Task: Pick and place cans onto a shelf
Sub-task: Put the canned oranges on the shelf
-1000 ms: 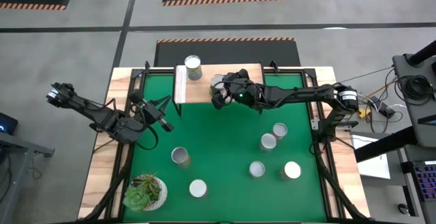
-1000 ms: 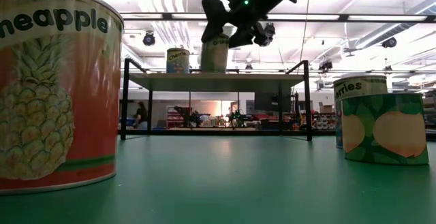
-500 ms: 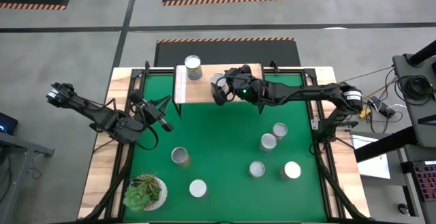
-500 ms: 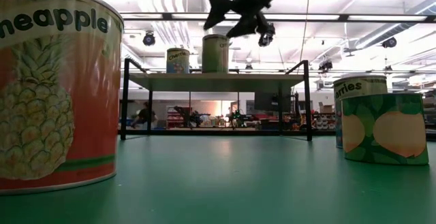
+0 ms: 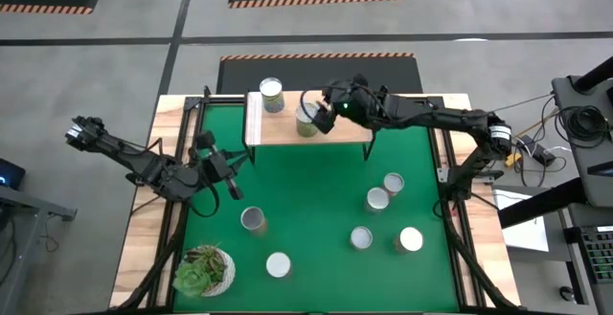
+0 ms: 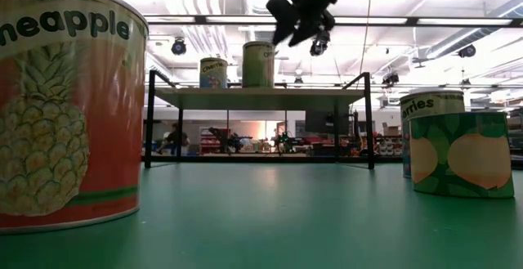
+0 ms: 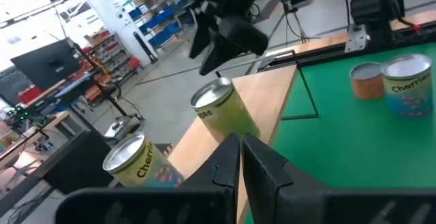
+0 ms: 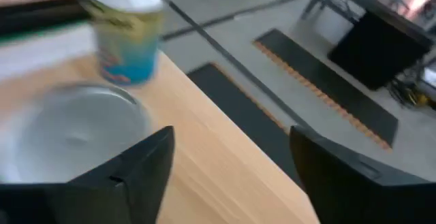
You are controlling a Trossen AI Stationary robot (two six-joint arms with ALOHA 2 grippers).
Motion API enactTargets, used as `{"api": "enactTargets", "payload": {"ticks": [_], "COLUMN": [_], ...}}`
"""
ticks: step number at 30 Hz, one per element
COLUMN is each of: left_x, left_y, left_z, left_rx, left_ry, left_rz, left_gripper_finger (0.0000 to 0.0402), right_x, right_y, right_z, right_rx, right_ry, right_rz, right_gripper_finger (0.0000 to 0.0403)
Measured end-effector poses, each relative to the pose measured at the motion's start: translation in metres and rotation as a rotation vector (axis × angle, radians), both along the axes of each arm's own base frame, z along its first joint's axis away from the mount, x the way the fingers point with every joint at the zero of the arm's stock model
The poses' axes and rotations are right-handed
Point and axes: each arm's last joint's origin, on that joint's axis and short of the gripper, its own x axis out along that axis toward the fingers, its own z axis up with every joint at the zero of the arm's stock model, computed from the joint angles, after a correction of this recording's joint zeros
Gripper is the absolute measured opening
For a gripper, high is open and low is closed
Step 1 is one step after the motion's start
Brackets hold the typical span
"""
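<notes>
Two cans now stand on the shelf [image 5: 335,129] at the upper middle of the high view: one can [image 5: 272,95] near its pale left end, and a second can [image 5: 306,122] just right of it, nearer the front edge. A second ago the right gripper [image 5: 324,112] was down around that second can; it has since lifted off and drawn back up and to the right, its fingers spread and holding nothing. In the low view it hangs just to the right of the can's top. That need not be a finished placement, so the second can may not be done.

Six cans wait on the green mat, four in a cluster at lower right [image 5: 384,213] and two at lower centre-left [image 5: 254,220]. The left gripper [image 5: 210,162], fingers pressed together and empty, idles at the mat's left edge.
</notes>
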Motion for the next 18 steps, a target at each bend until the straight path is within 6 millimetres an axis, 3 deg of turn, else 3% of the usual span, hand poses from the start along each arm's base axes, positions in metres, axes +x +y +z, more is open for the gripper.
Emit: {"api": "enactTargets", "payload": {"ticks": [3,7,18], "left_x": [0.0,0.0,0.0], "left_y": [0.0,0.0,0.0], "left_z": [0.0,0.0,0.0], "left_rx": [0.004,0.004,0.01], "left_ry": [0.0,-0.001,0.003], "left_rz": [0.006,0.007,0.007], "left_gripper_finger": [0.0,0.0,0.0], "right_x": [-0.006,-0.005,0.027], "right_y": [-0.013,-0.015,0.028], "right_z": [-0.011,-0.029,-0.038], "right_rx": [0.085,0.221,0.187], "right_ry": [0.029,0.031,-0.08], "right_rz": [0.05,0.172,0.401], "right_gripper_finger": [0.022,0.0161,0.0059]}}
